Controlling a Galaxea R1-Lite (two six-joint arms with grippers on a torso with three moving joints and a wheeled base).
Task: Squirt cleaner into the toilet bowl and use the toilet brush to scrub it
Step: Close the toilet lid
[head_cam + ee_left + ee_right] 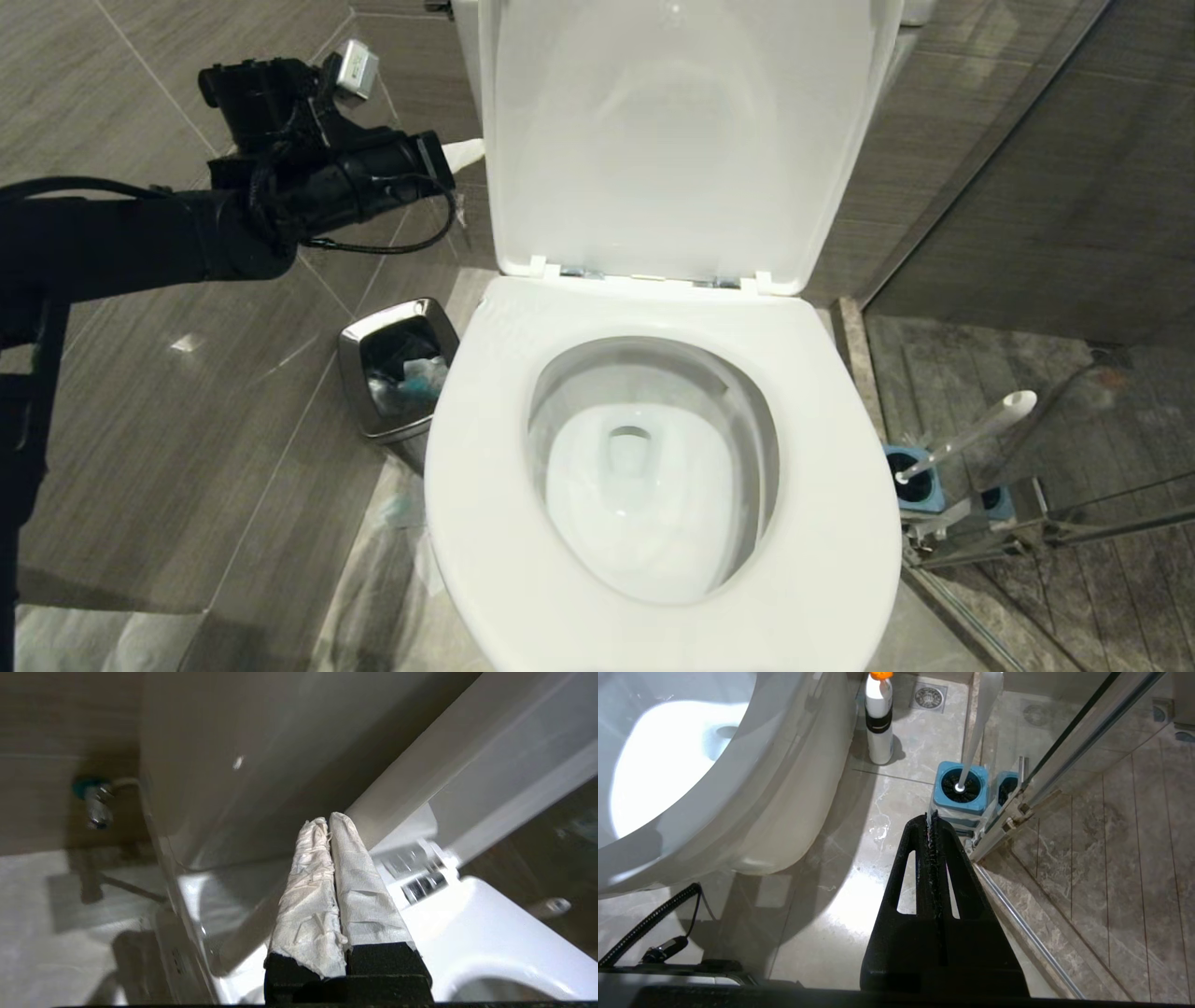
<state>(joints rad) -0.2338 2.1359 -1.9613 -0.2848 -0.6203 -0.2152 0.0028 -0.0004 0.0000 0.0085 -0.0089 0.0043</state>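
Note:
The white toilet bowl [560, 411] stands with its seat down and lid [672, 140] raised; the water in it looks pale. The cleaner is on the floor beside the bowl. The toilet brush [971, 434] leans in its blue-topped holder [920, 485] on the floor to the right of the toilet, also seen as holder [961, 786] in the right wrist view. My left gripper [471, 149] hovers beside the lid's left edge, its paper-wrapped fingers [322, 886] pressed together and empty. My right gripper [930, 819] is shut and empty, well above the floor and away from the holder.
A small steel bin [397, 373] with rubbish sits left of the toilet. The white cleaner bottle with an orange cap [879, 718] stands on the floor beside the bowl. A glass shower partition with a metal rail [1017, 807] runs right of the holder. The lid's hinge [420, 877] shows.

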